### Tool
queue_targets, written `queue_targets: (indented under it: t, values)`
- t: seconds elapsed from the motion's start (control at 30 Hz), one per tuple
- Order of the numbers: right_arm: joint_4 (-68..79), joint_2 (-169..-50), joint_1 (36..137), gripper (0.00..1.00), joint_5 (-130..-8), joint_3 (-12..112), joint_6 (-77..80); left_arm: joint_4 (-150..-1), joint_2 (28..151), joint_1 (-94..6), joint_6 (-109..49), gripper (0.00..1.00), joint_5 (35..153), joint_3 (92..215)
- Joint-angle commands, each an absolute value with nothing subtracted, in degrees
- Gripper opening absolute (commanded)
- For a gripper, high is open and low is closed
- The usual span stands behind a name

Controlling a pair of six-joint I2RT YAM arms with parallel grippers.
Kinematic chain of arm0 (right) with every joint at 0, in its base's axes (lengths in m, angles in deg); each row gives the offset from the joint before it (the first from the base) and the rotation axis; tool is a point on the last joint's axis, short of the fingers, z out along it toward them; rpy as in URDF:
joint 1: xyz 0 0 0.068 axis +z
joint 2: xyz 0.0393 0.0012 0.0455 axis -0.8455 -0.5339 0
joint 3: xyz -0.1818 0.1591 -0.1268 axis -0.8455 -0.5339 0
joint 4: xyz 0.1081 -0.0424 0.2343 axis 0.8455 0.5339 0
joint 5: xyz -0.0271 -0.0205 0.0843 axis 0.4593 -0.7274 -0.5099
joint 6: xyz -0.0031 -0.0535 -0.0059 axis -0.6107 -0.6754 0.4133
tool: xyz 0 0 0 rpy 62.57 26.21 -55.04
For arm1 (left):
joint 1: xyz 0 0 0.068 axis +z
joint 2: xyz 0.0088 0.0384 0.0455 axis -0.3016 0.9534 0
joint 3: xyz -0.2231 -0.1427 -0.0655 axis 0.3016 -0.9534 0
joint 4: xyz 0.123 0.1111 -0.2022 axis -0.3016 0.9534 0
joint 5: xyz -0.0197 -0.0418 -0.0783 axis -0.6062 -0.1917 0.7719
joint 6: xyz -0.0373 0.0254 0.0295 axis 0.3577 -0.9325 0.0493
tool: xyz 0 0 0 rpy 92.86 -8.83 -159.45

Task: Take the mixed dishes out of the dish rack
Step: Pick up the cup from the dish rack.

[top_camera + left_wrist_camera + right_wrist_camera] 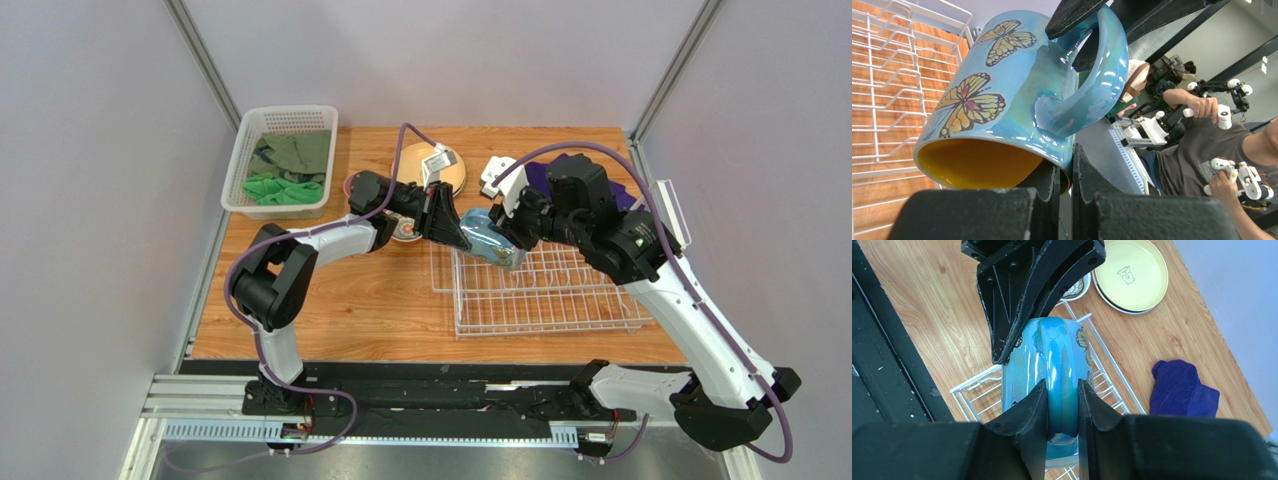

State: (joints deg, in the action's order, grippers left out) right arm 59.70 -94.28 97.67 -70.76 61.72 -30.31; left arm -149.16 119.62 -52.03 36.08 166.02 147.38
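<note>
- The left gripper [1066,172] is squeezed tight on the rim of the mug [987,90]. One black finger sits inside the mouth and the other outside, with the wall pinched between them.
- The right gripper [1062,390] is clamped on the mug's blue handle, with one finger on each side of it.
- Both grippers hold the same mug. It lies tipped on its side over the far left corner of the dish rack [545,290]. It does not touch the wires.
- Only the left wrist view shows the mug's yellow inside. It also shows two orange butterflies on the shiny blue side.
- Only the right wrist view looks straight down on the handle. The handle is a smooth blue loop that runs along the mug.
- That view also shows a little bear drawing on the yellow plate [1132,272], which lies on the table [927,300] past the rack.
- A small bowl [1078,288] peeks out from behind the left gripper, just beside the plate.
- The purple cloth [1182,390] lies on the table near the rack.
- Only the top view shows the white basket [245,150] at the far left corner. It has green cloths [285,170] in it and is well apart from the rack.
</note>
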Motion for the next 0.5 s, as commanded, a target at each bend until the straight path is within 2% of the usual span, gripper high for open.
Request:
queue_targets:
  t: [0.0, 0.1, 0.13, 0.3, 0.4, 0.47]
  values:
    - [48.73, -91.19, 98.25, 0.25, -69.46, 61.59, -30.61, -161.09, 117.99, -52.88, 38.04, 0.00, 165.88, 149.37]
    - [48.82, -90.83, 98.25, 0.33, -69.19, 60.36, -30.44, -160.65, 118.34, -52.80, 38.74, 0.00, 166.23, 150.15]
    - [48.82, -90.75, 98.25, 0.38, -69.19, 60.18, -30.35, -160.21, 118.51, -52.80, 38.92, 0.00, 166.41, 150.42]
    - [48.90, -90.92, 98.25, 0.49, -69.19, 59.04, -30.26, -154.77, 118.52, -52.62, 36.73, 0.00, 166.50, 151.21]
    - [48.99, -91.10, 98.25, 0.53, -69.28, 58.60, -30.08, -145.74, 117.47, -52.53, 30.86, 0.00, 166.41, 151.30]
    - [48.99, -91.10, 98.25, 0.53, -69.46, 58.42, -30.00, -134.06, 115.54, -52.44, 22.34, 0.00, 165.80, 151.47]
